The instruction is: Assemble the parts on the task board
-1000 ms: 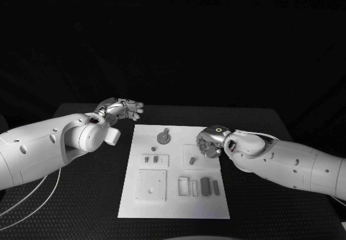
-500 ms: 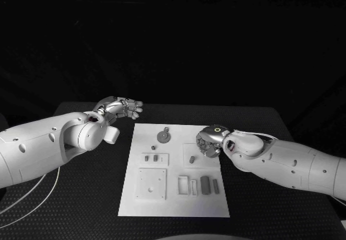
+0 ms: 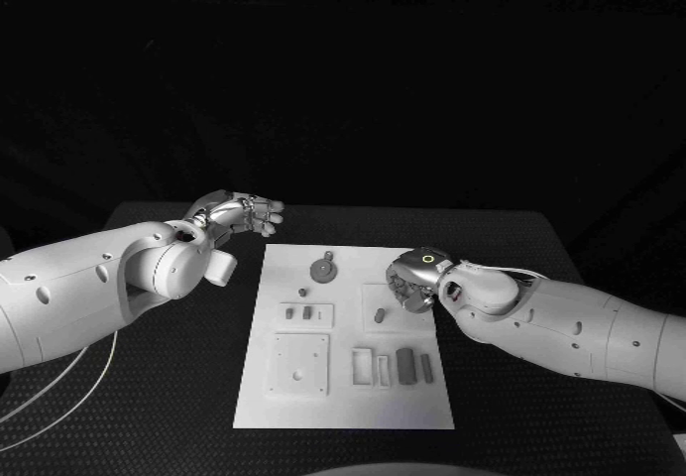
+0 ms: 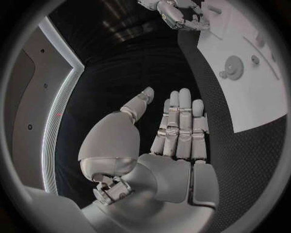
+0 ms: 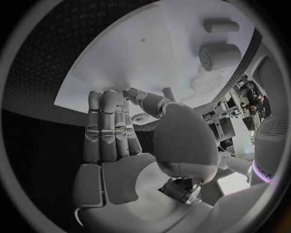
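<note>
The white rectangular task board lies in the middle of the black table, its long axis running from the near edge toward the far edge. Small grey parts sit on it: a round grey disc with a tab near the board's far end, a short grey peg just beside the right hand, and two dark grey bars lying side by side near the board's right edge, their long axes running with the board's length.

The left hand hangs over the table beyond the board's far left corner, holding nothing. The left wrist view shows its fingers straight and together with the thumb set apart, which the head view cannot make out; that view also catches the right hand over the board.

The right hand is over the board's right edge, near its far half, palm toward the board. In the right wrist view its fingers are curled, thumb tip close to the fingertips, nothing grasped, with a grey cylinder lying on the white surface beyond it.
</note>
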`<state>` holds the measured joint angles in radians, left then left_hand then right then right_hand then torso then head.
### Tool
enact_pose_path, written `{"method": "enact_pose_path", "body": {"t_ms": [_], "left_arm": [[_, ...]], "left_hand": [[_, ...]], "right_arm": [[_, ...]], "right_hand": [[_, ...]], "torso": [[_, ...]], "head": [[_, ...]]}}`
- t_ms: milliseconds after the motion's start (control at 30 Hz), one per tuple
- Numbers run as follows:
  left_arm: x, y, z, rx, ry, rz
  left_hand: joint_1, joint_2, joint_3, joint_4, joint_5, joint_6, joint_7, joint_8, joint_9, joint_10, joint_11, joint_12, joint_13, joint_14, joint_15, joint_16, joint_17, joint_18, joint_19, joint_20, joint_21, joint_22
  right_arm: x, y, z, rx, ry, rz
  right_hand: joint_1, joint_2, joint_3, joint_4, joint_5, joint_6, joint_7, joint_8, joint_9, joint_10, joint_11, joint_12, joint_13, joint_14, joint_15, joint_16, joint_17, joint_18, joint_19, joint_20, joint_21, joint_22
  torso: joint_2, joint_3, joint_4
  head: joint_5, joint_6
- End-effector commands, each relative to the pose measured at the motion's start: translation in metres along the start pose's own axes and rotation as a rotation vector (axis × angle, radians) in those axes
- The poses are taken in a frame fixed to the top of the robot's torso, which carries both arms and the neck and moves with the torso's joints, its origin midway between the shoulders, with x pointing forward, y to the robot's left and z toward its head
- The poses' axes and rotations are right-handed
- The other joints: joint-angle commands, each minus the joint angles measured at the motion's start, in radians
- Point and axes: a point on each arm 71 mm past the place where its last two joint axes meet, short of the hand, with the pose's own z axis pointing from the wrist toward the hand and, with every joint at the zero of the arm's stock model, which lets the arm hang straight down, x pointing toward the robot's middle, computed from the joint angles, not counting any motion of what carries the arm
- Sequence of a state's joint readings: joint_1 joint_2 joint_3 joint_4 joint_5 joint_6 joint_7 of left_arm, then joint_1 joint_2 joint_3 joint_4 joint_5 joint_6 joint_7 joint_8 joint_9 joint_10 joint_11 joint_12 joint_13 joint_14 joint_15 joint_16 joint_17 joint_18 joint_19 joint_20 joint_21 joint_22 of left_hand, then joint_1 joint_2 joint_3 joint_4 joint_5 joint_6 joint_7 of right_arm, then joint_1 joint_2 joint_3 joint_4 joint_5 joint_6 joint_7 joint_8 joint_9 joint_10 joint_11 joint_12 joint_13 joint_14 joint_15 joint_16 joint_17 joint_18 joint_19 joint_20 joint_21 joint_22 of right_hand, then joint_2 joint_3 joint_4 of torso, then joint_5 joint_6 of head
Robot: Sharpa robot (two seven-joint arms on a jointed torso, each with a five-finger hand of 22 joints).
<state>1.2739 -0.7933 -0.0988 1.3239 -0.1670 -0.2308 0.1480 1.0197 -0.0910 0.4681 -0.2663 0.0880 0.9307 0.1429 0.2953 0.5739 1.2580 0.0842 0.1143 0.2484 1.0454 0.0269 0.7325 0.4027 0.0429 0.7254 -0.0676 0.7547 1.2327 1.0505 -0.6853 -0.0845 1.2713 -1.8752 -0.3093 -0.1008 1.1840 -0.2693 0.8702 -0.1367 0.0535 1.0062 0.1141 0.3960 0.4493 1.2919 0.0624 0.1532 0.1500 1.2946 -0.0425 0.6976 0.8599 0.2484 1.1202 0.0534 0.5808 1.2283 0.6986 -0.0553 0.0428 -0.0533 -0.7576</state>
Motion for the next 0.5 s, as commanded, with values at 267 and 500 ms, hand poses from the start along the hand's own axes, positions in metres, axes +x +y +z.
{"method": "enact_pose_path", "body": {"t_ms": [267,500], "left_arm": [[-0.0004,-0.001,0.0014,0.008,0.009,0.004],[-0.0022,-0.0008,0.0015,0.007,0.003,0.005]], "left_hand": [[-0.008,0.001,-0.006,0.002,-0.003,-0.007,0.002,0.003,-0.002,-0.001,0.002,-0.001,-0.001,0.004,0.0,-0.005,0.002,0.001,0.003,-0.003,-0.004,0.001],[-0.007,0.001,-0.005,0.001,-0.003,-0.008,0.002,0.004,-0.002,-0.001,0.002,-0.001,-0.001,0.005,0.0,-0.006,0.003,0.001,0.003,-0.003,-0.004,0.001]], "right_arm": [[0.0089,0.0111,-0.0001,-0.03,0.009,-0.047],[0.0064,0.0133,-0.0002,-0.034,-0.018,-0.044]], "right_hand": [[0.011,0.011,0.034,-0.011,-0.005,0.045,-0.018,0.022,0.016,0.05,-0.018,0.016,0.021,0.014,-0.022,0.026,0.016,0.013,0.028,-0.017,0.025,0.015],[0.009,0.005,0.047,-0.015,-0.005,0.06,-0.024,0.025,0.023,0.066,-0.024,0.018,0.03,0.017,-0.028,0.039,0.026,0.013,0.038,-0.023,0.036,0.024]], "torso": [[0.0,0.0,0.0015],[0.001,-0.0007,0.0014]], "head": [[-0.008,0.001],[-0.009,0.003]]}}
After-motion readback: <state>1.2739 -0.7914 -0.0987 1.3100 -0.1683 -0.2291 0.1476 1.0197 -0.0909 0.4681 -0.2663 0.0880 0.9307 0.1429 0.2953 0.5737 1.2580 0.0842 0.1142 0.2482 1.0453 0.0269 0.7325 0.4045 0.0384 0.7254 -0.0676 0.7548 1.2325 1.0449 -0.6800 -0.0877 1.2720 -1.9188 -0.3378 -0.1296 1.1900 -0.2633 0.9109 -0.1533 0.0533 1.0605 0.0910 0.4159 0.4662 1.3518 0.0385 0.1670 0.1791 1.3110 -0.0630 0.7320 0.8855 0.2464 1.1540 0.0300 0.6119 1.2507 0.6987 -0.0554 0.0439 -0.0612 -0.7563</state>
